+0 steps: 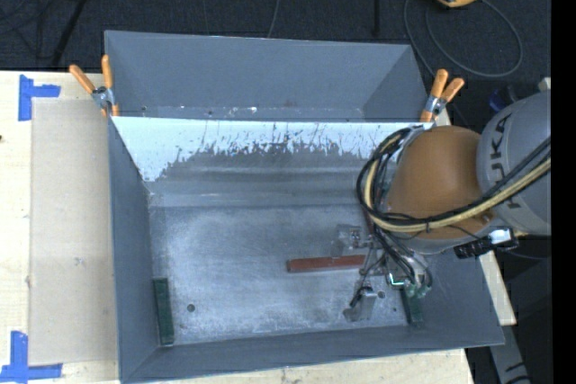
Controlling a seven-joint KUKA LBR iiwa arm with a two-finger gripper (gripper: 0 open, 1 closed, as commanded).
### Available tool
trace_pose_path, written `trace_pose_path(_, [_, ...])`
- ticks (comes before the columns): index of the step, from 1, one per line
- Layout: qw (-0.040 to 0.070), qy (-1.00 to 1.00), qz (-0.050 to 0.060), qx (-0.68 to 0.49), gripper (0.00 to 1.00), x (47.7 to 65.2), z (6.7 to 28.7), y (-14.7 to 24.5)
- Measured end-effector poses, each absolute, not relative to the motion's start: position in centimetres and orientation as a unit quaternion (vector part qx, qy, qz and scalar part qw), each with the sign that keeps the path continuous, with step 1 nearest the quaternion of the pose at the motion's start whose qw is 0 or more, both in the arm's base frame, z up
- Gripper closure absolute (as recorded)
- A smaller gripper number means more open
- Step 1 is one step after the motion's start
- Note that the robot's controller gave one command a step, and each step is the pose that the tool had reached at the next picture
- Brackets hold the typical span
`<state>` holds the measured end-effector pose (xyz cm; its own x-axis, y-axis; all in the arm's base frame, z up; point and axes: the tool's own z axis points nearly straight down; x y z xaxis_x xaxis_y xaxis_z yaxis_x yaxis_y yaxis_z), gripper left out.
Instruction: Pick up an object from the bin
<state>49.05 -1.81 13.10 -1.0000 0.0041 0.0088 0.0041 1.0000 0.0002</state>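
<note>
- You are looking at the gripper (pixel 362 301) sitting low over the floor of the bin (pixel 225 229), toward the front on the view's right. It is open.
- Nearest candidate: a flat reddish-brown strip (pixel 319 264) is lying crosswise on the floor, its right end running in beneath the wrist hardware, between the gripper's spread fingers. Nothing is visibly being held.
- A short dark green bar (pixel 412 310) is lying just beside the gripper, toward the right wall. A second green bar (pixel 162 312) is resting well apart, at the left front corner.
- Risk: a closure here is probably catching only the strip's end, letting it pivot out.
- Risk: the strip is lying flat and thin, so you are likely scraping metal before getting under it.
- Hidden: the orange cover (pixel 436 171) and cables (pixel 373 193) are masking the strip's right end and the contact point.
</note>
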Motion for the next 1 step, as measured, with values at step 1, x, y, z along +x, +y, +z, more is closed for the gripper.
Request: trace_pose_path(1, [0.001,-1.000,0.000,-0.002,0.00,49.24,13.42,-1.81])
